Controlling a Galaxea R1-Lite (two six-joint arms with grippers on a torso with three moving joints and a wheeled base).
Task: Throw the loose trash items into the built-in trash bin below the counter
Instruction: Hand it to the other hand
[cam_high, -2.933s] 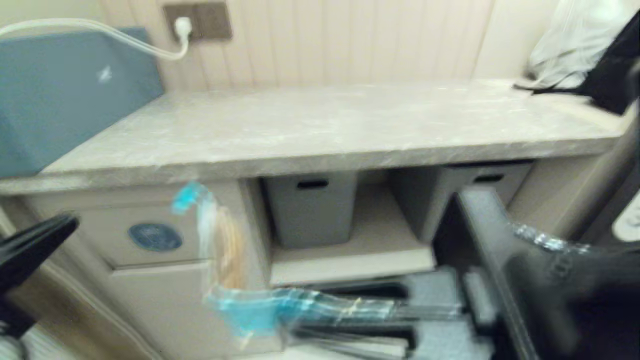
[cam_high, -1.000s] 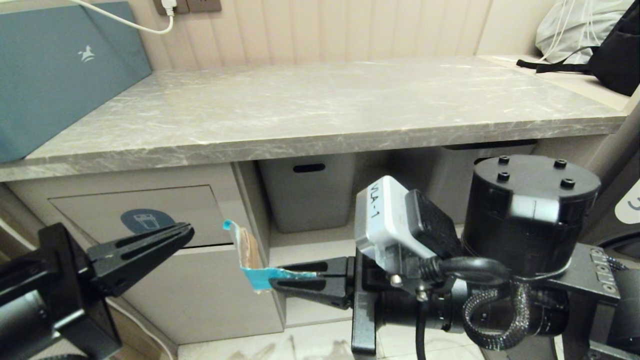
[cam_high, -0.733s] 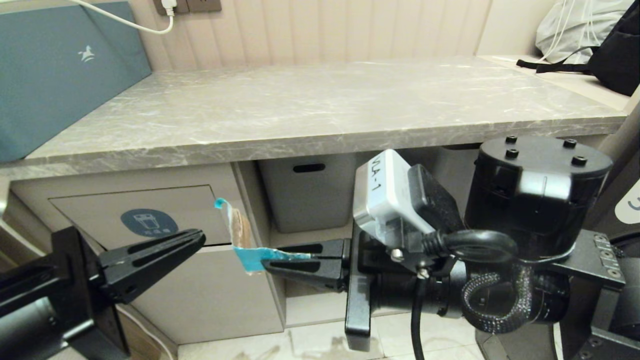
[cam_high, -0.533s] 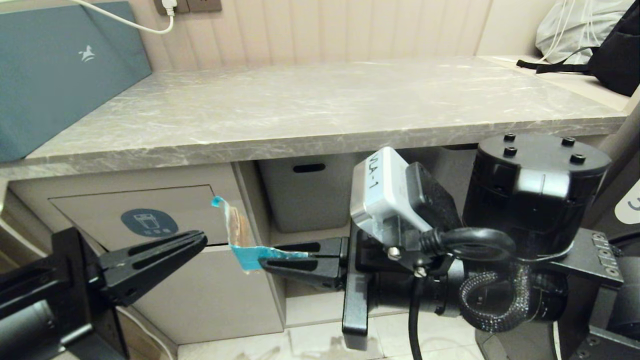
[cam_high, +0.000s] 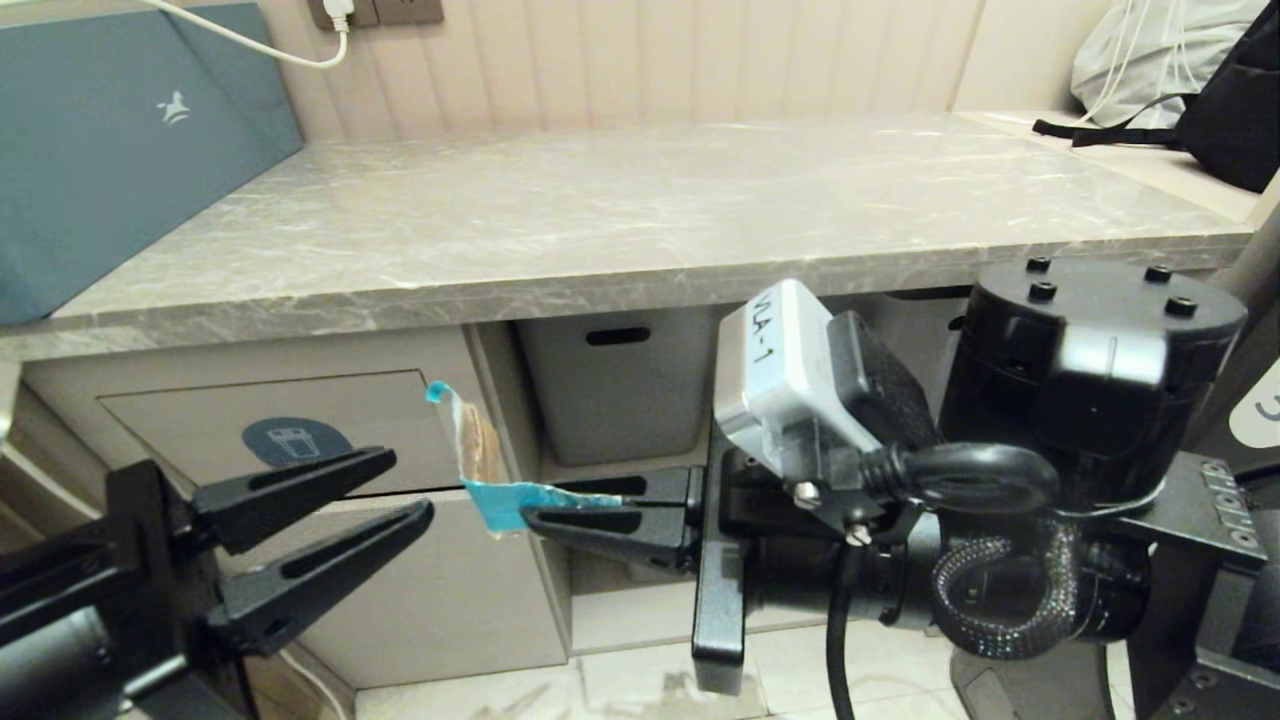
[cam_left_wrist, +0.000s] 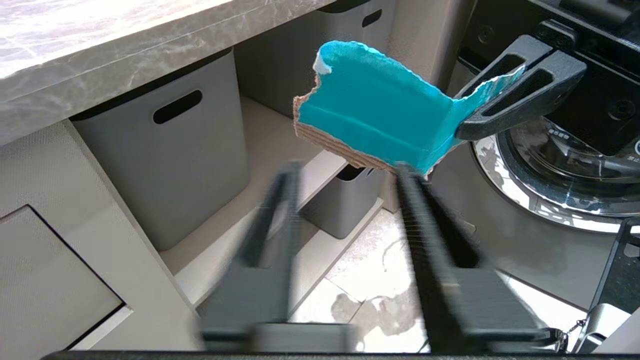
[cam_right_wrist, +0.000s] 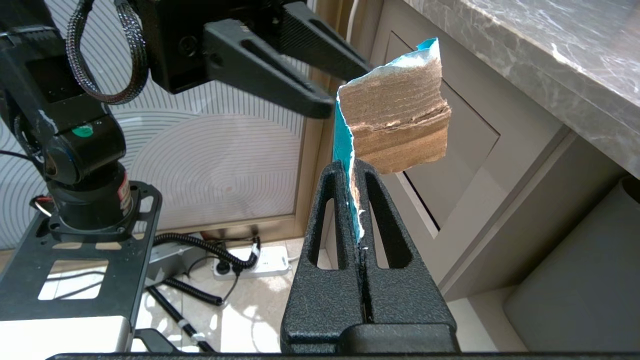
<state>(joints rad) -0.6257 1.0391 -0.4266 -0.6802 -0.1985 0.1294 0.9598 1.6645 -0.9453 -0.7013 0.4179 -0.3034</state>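
A torn cardboard scrap with a turquoise face and brown back hangs in front of the cabinet, below the counter. My right gripper is shut on its lower turquoise edge. My left gripper stands open just left of the scrap, its blurred jaws spread below the scrap's edge, not touching it. Behind both is the built-in trash bin, its flap closed, with a round blue sticker. No other trash item is in view.
Grey plastic bins stand on an open shelf right of the bin cabinet. A teal box sits on the counter's left end, a black bag at the far right. A power strip and cables lie on the floor.
My left gripper has gone from shut to open. The right gripper has carried the scrap a little left and down, closer to the left gripper.
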